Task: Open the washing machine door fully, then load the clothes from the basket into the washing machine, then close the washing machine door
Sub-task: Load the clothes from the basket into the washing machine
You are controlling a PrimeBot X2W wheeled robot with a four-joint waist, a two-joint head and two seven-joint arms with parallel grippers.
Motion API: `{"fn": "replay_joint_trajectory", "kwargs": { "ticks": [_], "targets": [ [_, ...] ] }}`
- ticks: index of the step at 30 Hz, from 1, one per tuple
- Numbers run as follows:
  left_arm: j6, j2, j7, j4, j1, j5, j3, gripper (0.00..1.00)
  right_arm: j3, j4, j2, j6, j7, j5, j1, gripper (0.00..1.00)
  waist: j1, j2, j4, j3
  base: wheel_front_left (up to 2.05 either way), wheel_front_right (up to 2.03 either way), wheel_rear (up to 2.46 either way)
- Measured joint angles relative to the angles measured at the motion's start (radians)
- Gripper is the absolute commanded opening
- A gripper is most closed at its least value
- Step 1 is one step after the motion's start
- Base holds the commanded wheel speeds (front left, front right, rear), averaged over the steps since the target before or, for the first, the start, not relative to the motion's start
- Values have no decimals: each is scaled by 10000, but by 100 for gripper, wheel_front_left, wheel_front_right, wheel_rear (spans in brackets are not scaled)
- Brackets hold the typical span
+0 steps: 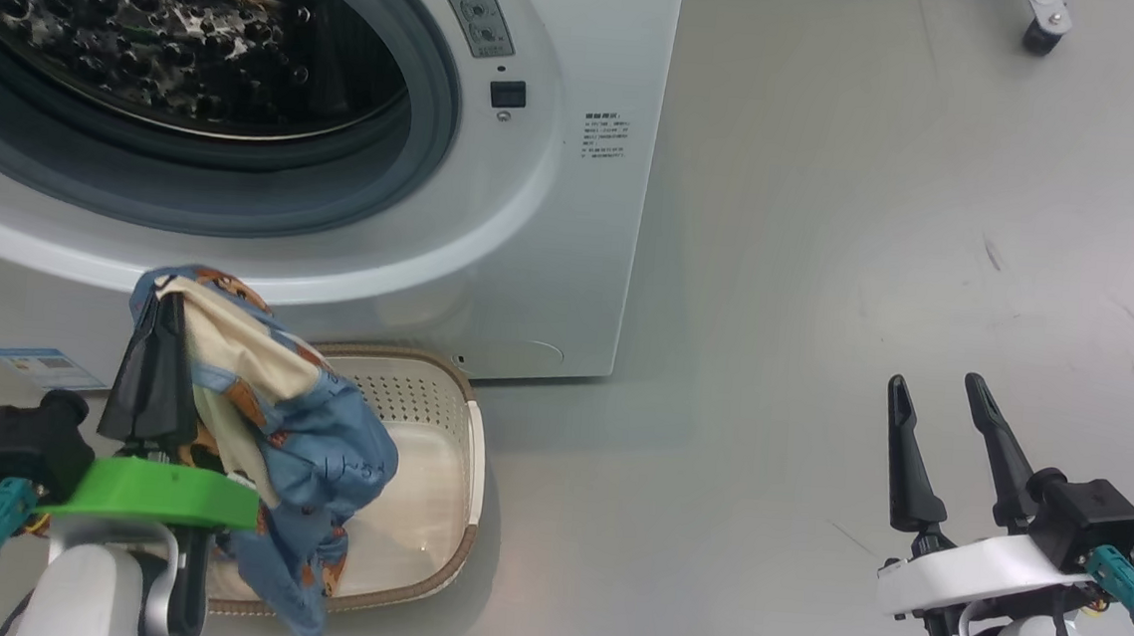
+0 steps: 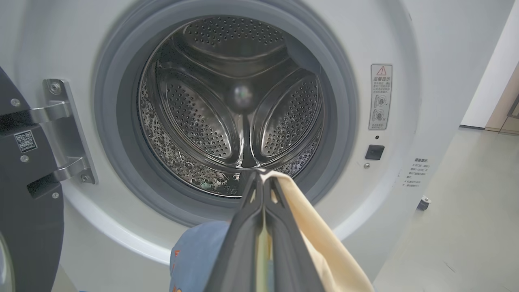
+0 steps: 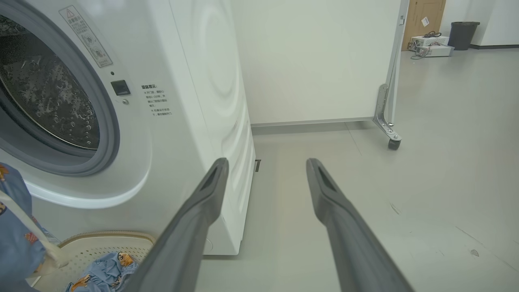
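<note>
The left gripper (image 1: 165,315) is pinched tight on the clothes (image 1: 319,440). Its two dark fingers are pressed together, and cream and light blue printed fabric is draped over their tips, hanging down on the side toward the other arm. Below this gripper, just past the hanging bundle, the basket (image 1: 473,451) sits on the floor against the foot of the washing machine (image 1: 585,60). In the right wrist view a fold of blue printed fabric lies in the basket; I cannot tell whether it is the tail of the held bundle or a separate piece. Straight ahead of the left gripper's tips is the steel drum (image 2: 239,101), ringed by the grey gasket (image 2: 121,142). The washing machine door (image 2: 28,227) stands swung open to this gripper's left, on its metal hinge (image 2: 65,134). The right gripper (image 1: 935,382) is spread wide and holds nothing. It is well apart from the clothes, over bare floor (image 1: 829,277), with the machine's front corner to its left.
</note>
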Motion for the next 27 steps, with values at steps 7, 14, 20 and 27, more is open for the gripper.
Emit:
{"fn": "replay_joint_trajectory", "kwargs": {
  "ticks": [7,14,20,27],
  "targets": [
    [4,-8,0,-12,-1246,207,140,0,117,-203,-2,0,0,-4,-405,100,0,0,-90,899,0,0,0],
    [4,35,-2,44,-2606,378,345,0,219,-437,-10,0,0,-4,-1033,100,1,0,-223,1861,0,0,0],
    [96,255,-46,274,-3943,391,754,0,395,-483,-29,0,0,-2,-1532,100,1,0,-371,2638,0,0,0],
    [155,556,-48,865,-4931,462,840,0,410,-481,-44,0,0,4,-1838,100,2,0,-600,3349,0,0,0]
  ]
}}
